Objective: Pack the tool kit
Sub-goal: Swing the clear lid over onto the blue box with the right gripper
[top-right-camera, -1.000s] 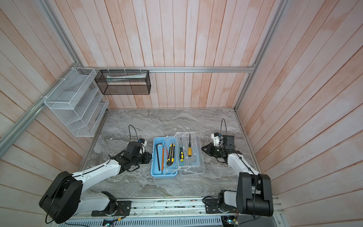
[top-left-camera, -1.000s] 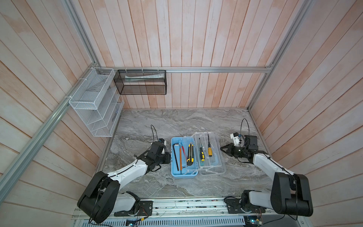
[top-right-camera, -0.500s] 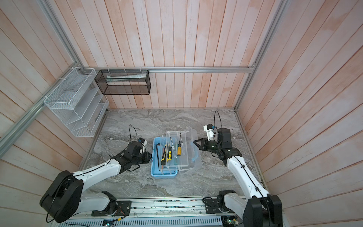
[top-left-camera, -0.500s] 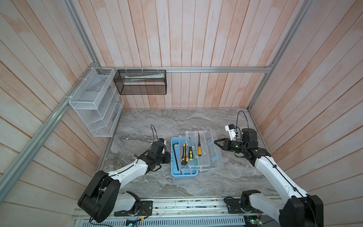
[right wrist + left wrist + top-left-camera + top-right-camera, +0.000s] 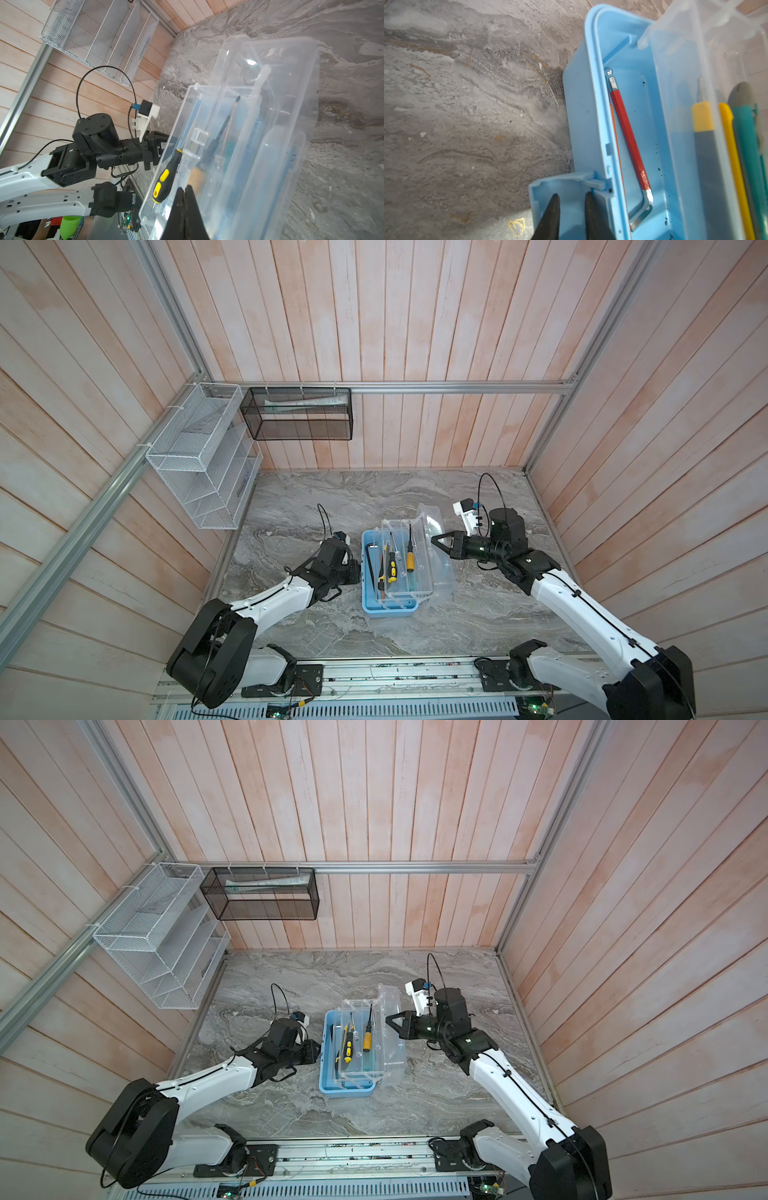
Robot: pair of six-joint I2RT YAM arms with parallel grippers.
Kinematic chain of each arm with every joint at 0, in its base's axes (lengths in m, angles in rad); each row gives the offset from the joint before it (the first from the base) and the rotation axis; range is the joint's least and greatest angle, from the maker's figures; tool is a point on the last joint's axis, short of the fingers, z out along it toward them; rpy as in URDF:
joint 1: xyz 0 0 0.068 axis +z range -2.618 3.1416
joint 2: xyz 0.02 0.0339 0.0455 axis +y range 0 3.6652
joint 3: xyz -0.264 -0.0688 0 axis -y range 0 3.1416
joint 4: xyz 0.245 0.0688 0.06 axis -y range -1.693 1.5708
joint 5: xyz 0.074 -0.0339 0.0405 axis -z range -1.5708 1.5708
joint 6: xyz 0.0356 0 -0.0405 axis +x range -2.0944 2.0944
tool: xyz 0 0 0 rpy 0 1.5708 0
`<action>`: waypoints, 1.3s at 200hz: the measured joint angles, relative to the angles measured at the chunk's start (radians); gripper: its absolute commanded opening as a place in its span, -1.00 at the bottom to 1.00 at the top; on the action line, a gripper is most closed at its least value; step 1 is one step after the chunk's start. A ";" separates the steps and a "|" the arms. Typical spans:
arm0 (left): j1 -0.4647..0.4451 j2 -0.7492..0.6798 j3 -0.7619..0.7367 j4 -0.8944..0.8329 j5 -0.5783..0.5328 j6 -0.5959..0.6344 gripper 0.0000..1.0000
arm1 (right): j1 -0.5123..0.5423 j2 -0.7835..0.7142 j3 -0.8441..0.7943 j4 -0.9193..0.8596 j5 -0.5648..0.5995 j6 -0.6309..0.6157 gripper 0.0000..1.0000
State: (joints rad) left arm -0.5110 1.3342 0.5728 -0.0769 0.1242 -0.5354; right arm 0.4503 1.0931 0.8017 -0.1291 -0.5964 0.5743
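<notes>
Light-blue plastic base [image 5: 388, 610] of the tool kit, mid-table on grey marble [image 5: 332, 497], with the see-through lid [image 5: 435, 526] tilted half-raised over it. My left gripper [image 5: 572, 195] stands at the light-blue side latch, jaws a narrow gap apart; whether they pinch it I cannot tell. My right gripper [image 5: 184, 190] is closed tight and empty, tip just beside the lid. Yellow-black screwdriver [image 5: 166, 176] lies inside. Yellow outlined mark [image 5: 516, 227] on the marble: unreadable.
</notes>
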 measured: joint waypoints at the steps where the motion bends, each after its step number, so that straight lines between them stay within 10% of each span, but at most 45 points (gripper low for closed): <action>1: 0.000 0.000 0.000 0.000 0.000 0.000 -0.50 | 0.004 0.001 0.000 0.002 0.002 0.002 -1.00; 167: 0.076 -0.252 -0.081 -0.064 -0.017 -0.046 -0.30 | 0.354 0.463 0.378 0.076 0.159 0.064 -1.00; 224: 0.098 -0.472 -0.083 -0.203 -0.082 -0.104 0.62 | 0.397 0.620 0.637 -0.015 0.182 -0.006 -1.00; 260: 0.099 -0.535 -0.092 -0.199 -0.040 -0.097 0.74 | 0.389 0.604 0.704 -0.082 0.240 -0.071 -1.00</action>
State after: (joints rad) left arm -0.4122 0.7990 0.4812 -0.2756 0.0841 -0.6319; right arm 0.8398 1.6970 1.5059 -0.2111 -0.3561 0.5030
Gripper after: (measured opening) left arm 0.863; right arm 0.049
